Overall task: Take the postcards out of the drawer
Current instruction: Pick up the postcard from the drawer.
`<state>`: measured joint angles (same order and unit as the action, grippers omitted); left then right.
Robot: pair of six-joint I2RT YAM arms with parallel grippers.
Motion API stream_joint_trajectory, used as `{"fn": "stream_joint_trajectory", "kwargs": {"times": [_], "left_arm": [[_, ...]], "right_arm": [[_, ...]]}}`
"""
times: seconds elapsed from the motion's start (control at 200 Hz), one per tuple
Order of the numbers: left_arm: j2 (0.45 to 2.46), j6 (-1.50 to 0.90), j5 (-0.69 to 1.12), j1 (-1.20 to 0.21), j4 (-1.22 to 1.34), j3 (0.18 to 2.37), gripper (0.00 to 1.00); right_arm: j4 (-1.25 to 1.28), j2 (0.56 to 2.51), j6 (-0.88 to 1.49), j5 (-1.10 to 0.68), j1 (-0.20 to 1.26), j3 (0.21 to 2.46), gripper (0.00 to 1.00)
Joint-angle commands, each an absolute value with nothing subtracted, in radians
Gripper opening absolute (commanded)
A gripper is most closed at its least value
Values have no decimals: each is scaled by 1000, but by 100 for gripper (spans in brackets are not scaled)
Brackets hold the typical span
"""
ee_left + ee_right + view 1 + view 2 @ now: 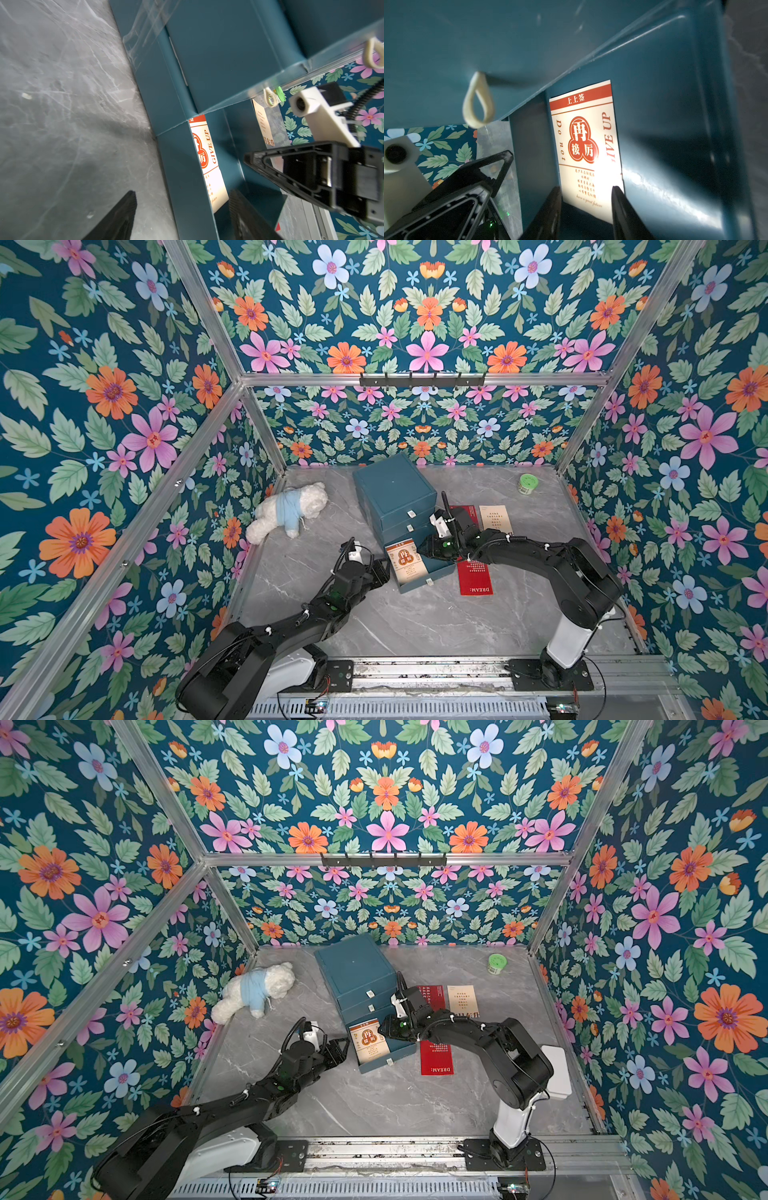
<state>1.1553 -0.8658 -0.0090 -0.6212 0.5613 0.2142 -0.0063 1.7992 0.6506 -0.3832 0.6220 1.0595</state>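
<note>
Counting cards first. Three postcards lie out on the table (pixel 415 622), right of centre in both top views: a red postcard (pixel 476 578) marked "DREAM:" just beside the open drawer's right end, a second red postcard (pixel 468 511) higher up and half hidden by the right arm, and a cream postcard (pixel 494 517) next to it.

One left inside: the orange-printed postcard (pixel 405 562), face up in the bottom drawer (pixel 440 570), which is pulled out of the blue cabinet (pixel 388 485) at frame centre. It sits against the drawer's left wall; the left wrist view suggests it leans on that wall, though I can't be sure.

Right gripper (pixel 586 188): over the drawer's right side, jaws about half apart, the card's near end showing between the two fingers. No contact visible. Nothing held, as far as I can tell.

Left gripper (pixel 182 191): at the drawer's left side, jaws wide, one finger outside the side wall and one inside by the card. Empty; gaps show on both sides.

Judgement: task roughly three-quarters done. Left to do: grip the last card, lift it clear of the drawer, and set it on the table.
</note>
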Motion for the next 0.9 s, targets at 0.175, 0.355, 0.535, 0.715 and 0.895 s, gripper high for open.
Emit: {"fn": "stream_joint_trajectory", "kwargs": {"times": [0.175, 0.355, 0.535, 0.715, 0.895], "left_arm": [[1220, -887, 29, -627, 660, 232, 70], [1253, -890, 40, -630, 672, 244, 67], [1274, -893, 43, -633, 673, 254, 67], [1291, -901, 43, -636, 673, 261, 68], [1290, -905, 41, -637, 665, 262, 68]], "right_arm": [[-72, 1891, 638, -312, 627, 1125, 42], [-100, 1933, 618, -267, 637, 1158, 42], [-103, 1966, 612, -293, 646, 1177, 42], [-41, 1976, 644, -396, 649, 1164, 42], [64, 1963, 722, -499, 647, 1126, 42]]}}
